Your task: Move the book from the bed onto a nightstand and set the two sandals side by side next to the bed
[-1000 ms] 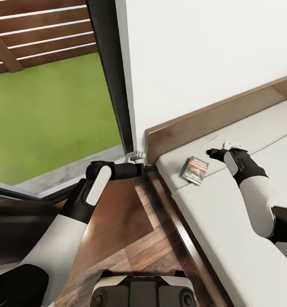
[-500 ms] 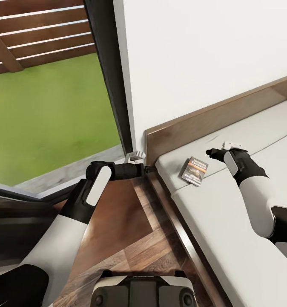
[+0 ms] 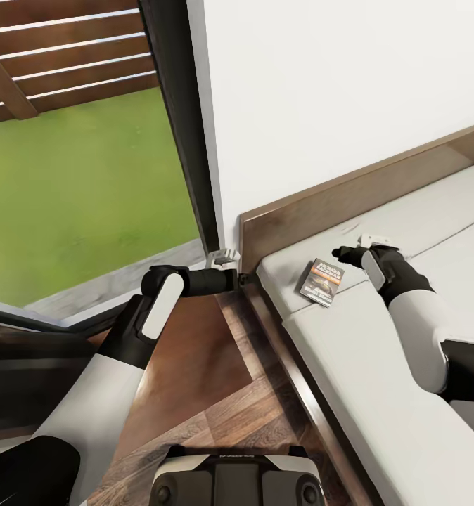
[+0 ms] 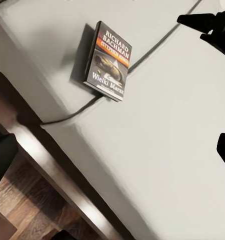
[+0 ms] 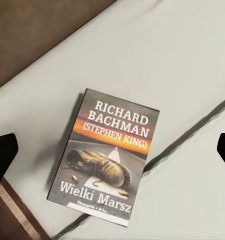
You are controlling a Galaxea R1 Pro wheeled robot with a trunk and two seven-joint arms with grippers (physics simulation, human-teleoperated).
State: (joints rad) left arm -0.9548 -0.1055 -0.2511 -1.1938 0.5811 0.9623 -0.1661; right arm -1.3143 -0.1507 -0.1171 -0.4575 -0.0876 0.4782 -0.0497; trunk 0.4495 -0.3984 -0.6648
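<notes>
With nothing held and its jaws spread wide, the right gripper (image 3: 341,251) is best lowered squarely over the book (image 3: 321,281), which lies flat on the bed (image 3: 378,393), so that the thin edges are pinched evenly.

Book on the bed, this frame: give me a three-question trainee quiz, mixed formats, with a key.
1. True or false: the book lies flat on the mattress, cover up, free of either gripper.
2. Which gripper is closer to the book? A) left gripper B) right gripper C) both equally
3. Fill in: in the right wrist view, the author line on the cover reads "Richard ____".

Key:
1. True. It straddles a seam in the mattress, near the headboard.
2. B. It hovers beside the book with its fingers spread; the left one sits off the bed's corner.
3. Bachman.
</notes>
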